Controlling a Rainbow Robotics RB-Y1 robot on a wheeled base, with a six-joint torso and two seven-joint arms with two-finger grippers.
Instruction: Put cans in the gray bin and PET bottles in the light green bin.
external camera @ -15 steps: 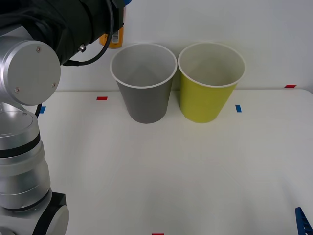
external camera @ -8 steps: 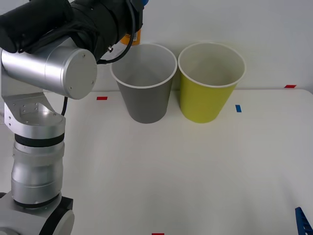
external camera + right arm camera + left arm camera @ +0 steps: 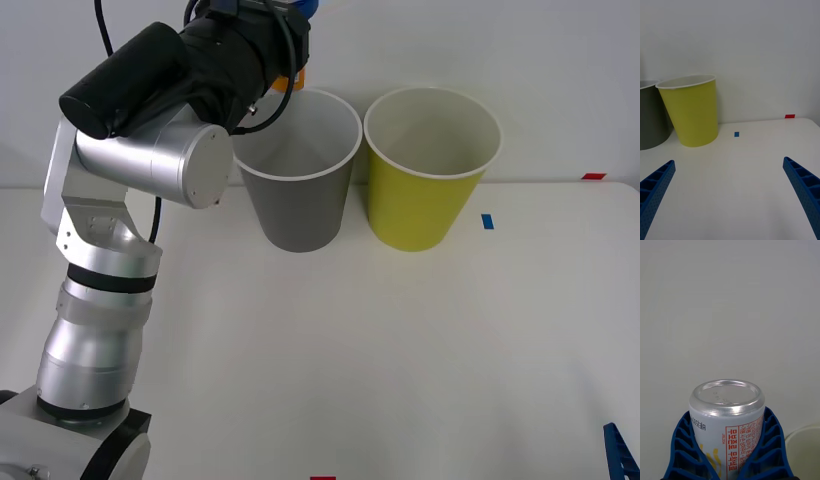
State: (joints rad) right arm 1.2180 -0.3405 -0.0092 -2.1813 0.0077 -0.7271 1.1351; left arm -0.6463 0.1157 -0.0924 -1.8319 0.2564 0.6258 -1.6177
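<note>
The left gripper [image 3: 728,461] clamped the can [image 3: 727,420] above the gray bin's [image 3: 297,190] rim, beside the light green bin [image 3: 425,180]. The right gripper [image 3: 730,195] stood wide open over the table [image 3: 400,350].

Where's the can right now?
The can is clamped in the left hand, shown close up in the left wrist view. In the front view that hand is raised at the gray bin's back-left rim.

One slim drink can [image 3: 727,416], one gray bin [image 3: 296,170], and one light green bin [image 3: 428,170] just beside the gray bin.
</note>
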